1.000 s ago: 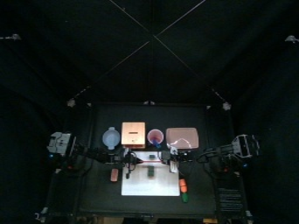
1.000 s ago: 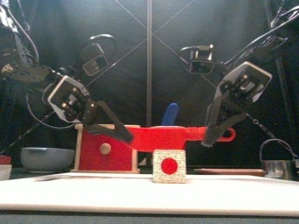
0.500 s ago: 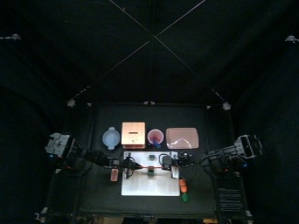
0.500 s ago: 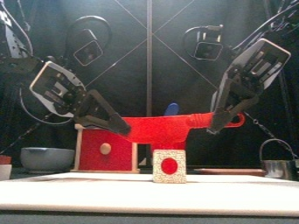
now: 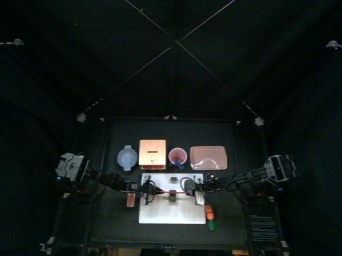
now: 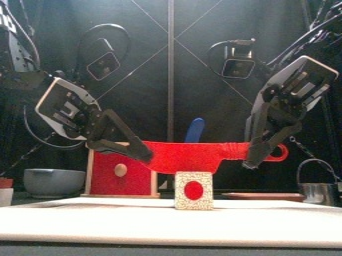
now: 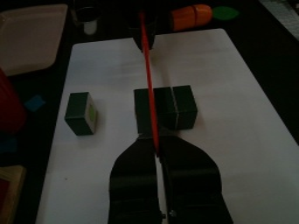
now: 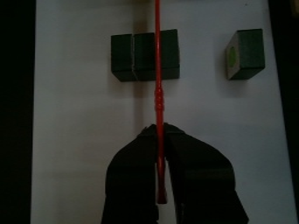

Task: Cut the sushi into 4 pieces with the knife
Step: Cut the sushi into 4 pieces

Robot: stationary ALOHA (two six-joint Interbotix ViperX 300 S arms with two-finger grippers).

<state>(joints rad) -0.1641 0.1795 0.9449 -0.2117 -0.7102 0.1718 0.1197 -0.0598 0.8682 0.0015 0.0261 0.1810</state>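
Setting: black curtains (image 5: 171,60) around a small black table (image 5: 110,135), with a white cutting board (image 7: 228,114) at its front.
Back row: a blue-grey bowl (image 6: 51,180) on the left. Beside it is a pale wooden box (image 6: 114,170) with a red drawer front. A blue knife (image 6: 195,128) stands up behind the middle.
Red knife (image 6: 201,153): held level over the board. Its long axis runs left to right across the table, with the blade edge down. The handle end points to the right and the blade tip to the left.
Left gripper (image 6: 138,152): jaws pressed together on the tip end of the blade, slanting down from the left.
Right gripper (image 6: 251,158): jaws clamped on the handle end, slanting down from the right.
Sushi roll (image 6: 195,190): lies on the board directly under the middle of the knife. Its pale end face with a red centre is turned to the front, so its long axis runs front to back, across the blade.
Cut line: in both wrist views the blade lies to one side of the seam between two dark green blocks that sit touching each other.
Loose block (image 7: 79,112): a single piece on the board, apart from the pair, on their rear side.
Blade to roll: the edge is just over the roll's top. Whether they touch cannot be told.
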